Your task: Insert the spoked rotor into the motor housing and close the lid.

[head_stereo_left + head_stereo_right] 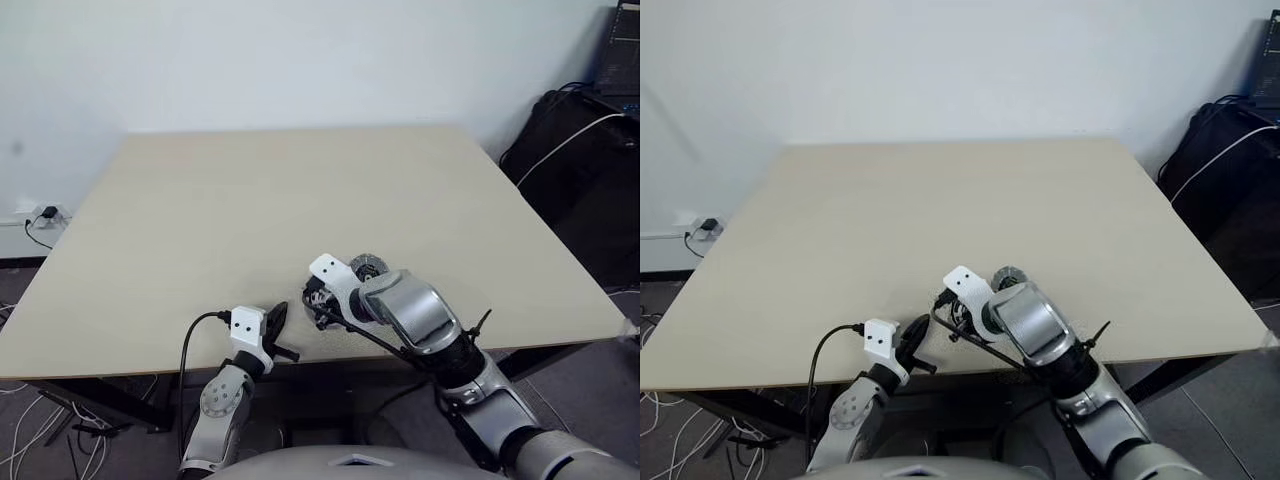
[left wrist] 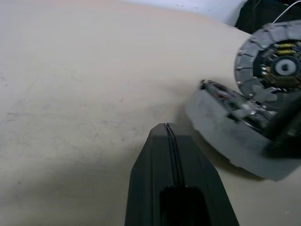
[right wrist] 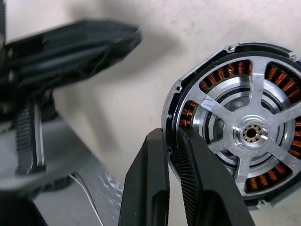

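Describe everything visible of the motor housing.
The motor housing is a round, shallow dark-grey metal disc with a ring of copper-brown windings. The shiny spoked rotor already sits inside it. The right gripper pinches the housing's rim and holds it tilted near the table's front edge.

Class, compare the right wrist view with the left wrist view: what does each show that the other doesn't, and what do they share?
Right wrist, not left wrist: the rotor lying inside the housing, ringed by copper windings, and the right gripper closed on the housing's rim.
Left wrist, not right wrist: the ribbed lid, beyond the housing.
Both: the housing, the shut left gripper and the beige table.
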